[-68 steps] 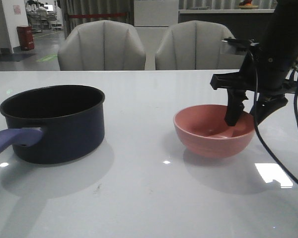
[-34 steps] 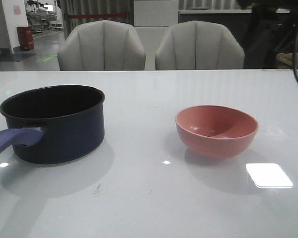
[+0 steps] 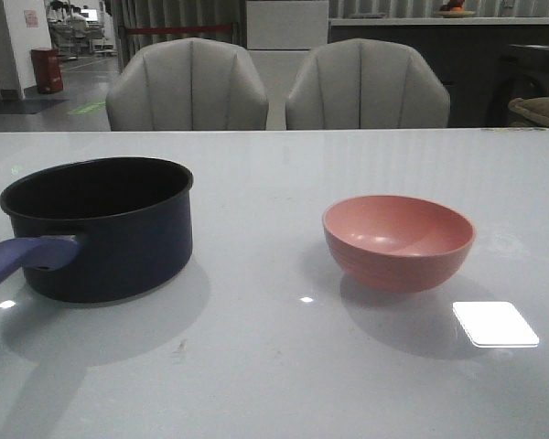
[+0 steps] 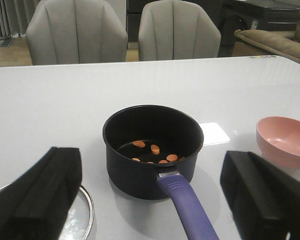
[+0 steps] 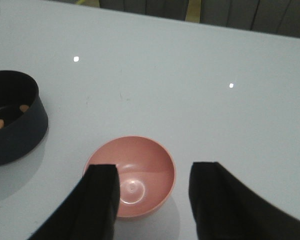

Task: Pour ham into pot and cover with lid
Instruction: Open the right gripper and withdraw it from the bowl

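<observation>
The dark navy pot [image 3: 101, 229] stands at the table's left, its purple-blue handle [image 3: 18, 258] pointing toward me. In the left wrist view the pot [image 4: 152, 145] holds a few orange ham bits [image 4: 153, 149] on its black bottom. The glass lid [image 4: 76, 222] lies flat on the table beside the pot, mostly hidden behind one finger. My left gripper [image 4: 151, 170] is open and empty, above and short of the pot's handle. My right gripper [image 5: 155, 170] is open and empty, well above the empty pink bowl [image 5: 132, 175]. Neither gripper shows in the front view.
The pink bowl [image 3: 398, 240] stands upright at the table's right, apart from the pot. Two grey chairs [image 3: 188, 84] stand behind the far table edge. A bright light patch [image 3: 494, 323] lies on the table right of the bowl.
My right gripper, which was down at the pink bowl's rim, has lifted away and left the front view. The bowl stays upright on the table. The pot has not moved.
</observation>
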Available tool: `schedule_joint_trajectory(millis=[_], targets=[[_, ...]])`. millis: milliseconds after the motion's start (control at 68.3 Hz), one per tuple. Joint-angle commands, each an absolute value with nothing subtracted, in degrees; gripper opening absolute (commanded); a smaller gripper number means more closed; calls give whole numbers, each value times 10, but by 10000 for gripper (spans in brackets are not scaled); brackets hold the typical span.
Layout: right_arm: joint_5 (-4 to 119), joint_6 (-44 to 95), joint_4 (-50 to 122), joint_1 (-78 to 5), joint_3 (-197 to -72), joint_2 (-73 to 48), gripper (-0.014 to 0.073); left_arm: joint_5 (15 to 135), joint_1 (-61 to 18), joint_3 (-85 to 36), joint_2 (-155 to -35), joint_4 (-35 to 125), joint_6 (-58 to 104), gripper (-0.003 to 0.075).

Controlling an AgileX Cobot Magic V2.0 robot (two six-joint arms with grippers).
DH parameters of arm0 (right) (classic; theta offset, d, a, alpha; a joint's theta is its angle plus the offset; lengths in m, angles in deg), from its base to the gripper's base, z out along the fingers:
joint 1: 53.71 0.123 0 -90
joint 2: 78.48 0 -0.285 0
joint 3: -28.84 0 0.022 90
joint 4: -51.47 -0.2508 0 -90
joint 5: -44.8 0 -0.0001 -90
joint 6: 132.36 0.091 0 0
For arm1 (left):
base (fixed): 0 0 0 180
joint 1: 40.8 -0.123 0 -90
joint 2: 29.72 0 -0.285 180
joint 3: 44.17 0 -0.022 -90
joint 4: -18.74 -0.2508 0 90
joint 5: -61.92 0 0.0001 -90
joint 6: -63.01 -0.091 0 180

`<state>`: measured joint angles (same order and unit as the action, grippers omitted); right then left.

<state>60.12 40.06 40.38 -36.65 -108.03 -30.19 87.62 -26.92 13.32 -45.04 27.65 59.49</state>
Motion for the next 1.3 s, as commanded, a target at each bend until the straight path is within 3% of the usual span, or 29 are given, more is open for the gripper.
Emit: schedule_joint_trajectory(millis=[0, 176, 351, 439, 556, 864, 1113, 1289], targets=[[504, 391, 407, -366, -1026, -393, 438, 833, -266, 118, -456, 282, 594, 606], [457, 391, 407, -366, -924, -524, 438, 833, -266, 118, -456, 282, 594, 606], [458, 391, 407, -366, -859, -574, 428, 833, -266, 118, -456, 282, 594, 606], [458, 391, 407, -366, -841, -574, 337, 833, -266, 118, -456, 282, 594, 606], [458, 391, 407, -366, -831, -574, 117, 832, -266, 118, -456, 282, 594, 606], [458, 391, 407, -366, -830, -574, 146, 869, -268, 53, -512, 256, 594, 608], [458, 391, 407, -366, -830, -574, 146, 885, -309, -53, -701, 245, 625, 608], [458, 391, 407, -366, -830, -574, 146, 913, -383, -108, -852, 247, 626, 607]])
